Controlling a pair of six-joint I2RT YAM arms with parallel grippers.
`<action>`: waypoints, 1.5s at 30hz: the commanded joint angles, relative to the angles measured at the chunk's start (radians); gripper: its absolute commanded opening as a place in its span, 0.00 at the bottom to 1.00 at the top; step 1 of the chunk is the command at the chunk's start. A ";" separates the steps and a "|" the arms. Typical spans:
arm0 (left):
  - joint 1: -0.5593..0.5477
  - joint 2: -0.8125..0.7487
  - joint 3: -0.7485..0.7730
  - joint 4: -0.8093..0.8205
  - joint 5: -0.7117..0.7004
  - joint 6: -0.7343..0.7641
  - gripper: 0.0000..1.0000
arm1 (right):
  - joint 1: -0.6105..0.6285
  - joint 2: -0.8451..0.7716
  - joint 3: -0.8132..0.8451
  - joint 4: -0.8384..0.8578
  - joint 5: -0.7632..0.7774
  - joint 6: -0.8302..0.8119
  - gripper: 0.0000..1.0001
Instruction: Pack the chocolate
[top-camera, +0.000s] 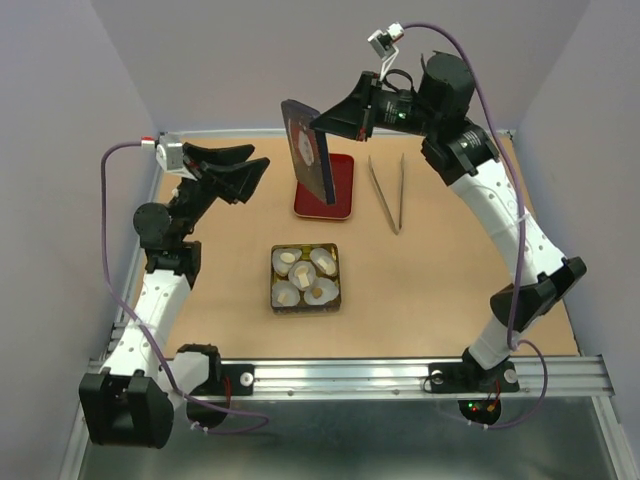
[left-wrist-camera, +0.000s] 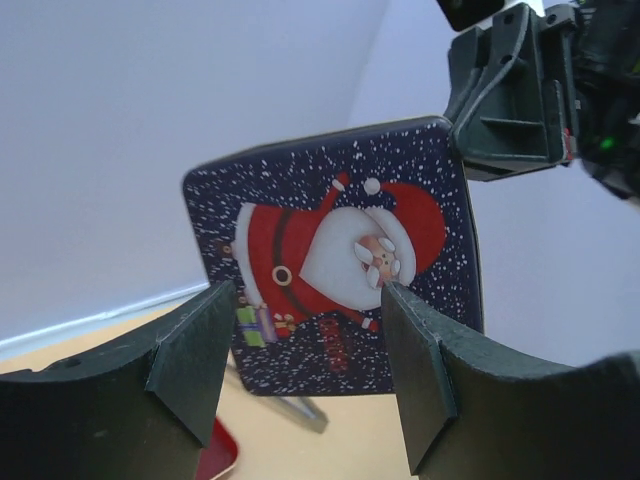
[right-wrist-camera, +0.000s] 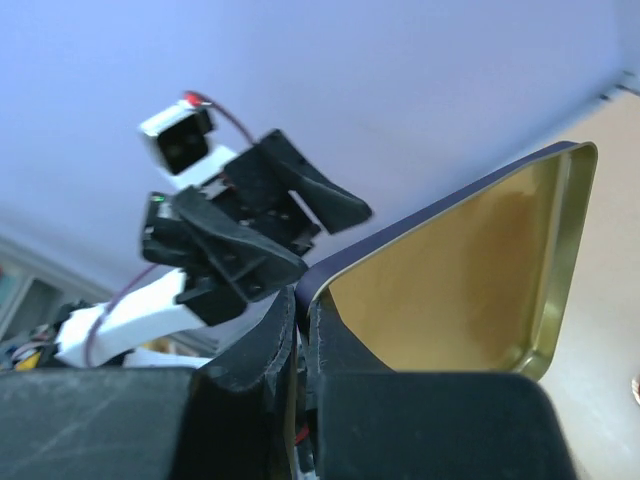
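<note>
We find the chocolate (top-camera: 300, 271) sitting in white paper cups (top-camera: 324, 262) inside the open tin (top-camera: 271, 278) at the middle of the table (top-camera: 430, 290), well apart from both tools. The right gripper (top-camera: 322, 124) is clenched on the upper edge of the Santa-printed lid (top-camera: 308, 150) and holds it upright in the air above the red tray (top-camera: 340, 190). In the right wrist view the fingers pinch only the thin rim near one corner, with the gold inside of the lid facing that camera. The left gripper (top-camera: 256, 164) has its jaws spread and grasps nothing; it faces the printed side of the lid from near by, apart from it. We judge this to be a handover, or a steadying of the lid before it goes on the tin. A pinch on so narrow a rim could let the lid swing or slide out. If the left jaws close off-centre, or the right lets go too soon, the lid may drop on the tray or tip toward the tin and scatter the cups and pieces. Set down askew, the lid could crush a cup edge. The tweezers (top-camera: 388, 192) lie just right of the tray, close under the right arm.
</note>
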 joint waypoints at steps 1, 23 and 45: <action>0.024 -0.016 0.047 0.212 0.118 -0.179 0.71 | 0.007 -0.064 -0.030 0.254 -0.190 0.155 0.00; 0.144 -0.072 0.007 0.334 0.089 -0.400 0.75 | 0.005 -0.163 -0.271 1.081 -0.332 0.792 0.00; 0.090 0.048 -0.007 0.805 0.141 -0.825 0.80 | 0.007 -0.150 -0.320 1.289 -0.326 0.956 0.01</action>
